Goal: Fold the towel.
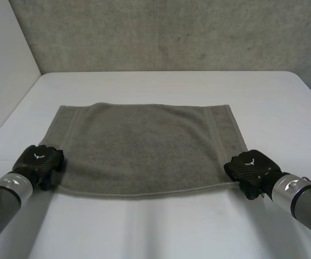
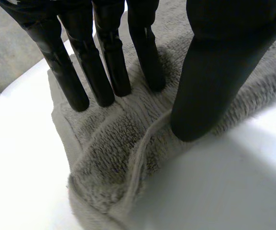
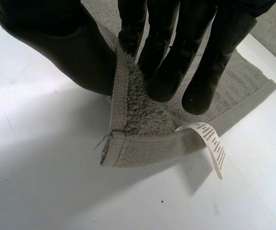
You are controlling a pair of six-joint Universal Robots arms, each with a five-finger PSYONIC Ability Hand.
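White table [image 1: 161,86] was what I worked on, with a rough grey wall [image 1: 171,32] behind it and a plain white wall [image 1: 4,59] off to my left side. The towel [image 1: 144,145] lay spread out flat in the middle of the table, with its long near edge facing me. No fold was made in it yet, so the job was only at its start.

My left hand [image 1: 38,162] sat on the near left corner. Its fingers [image 2: 104,72] were straight and pushed down on top of the cloth, and its thumb [image 2: 210,86] stood on the hem just beside them. The cloth was bunched into a small ridge between them. I could not be sure from so close, but it looked more like pressing than pinching.

My right hand [image 1: 251,166] was at the near right corner and had a real hold. That corner stood a little off the table, squeezed between the thumb and the fingers. A small white label [image 3: 212,143] hung from the hem there.

What was left, I judged, was nearly all of it: pinch the left corner too, lift both near corners, carry them over to the far edge and lay them down.
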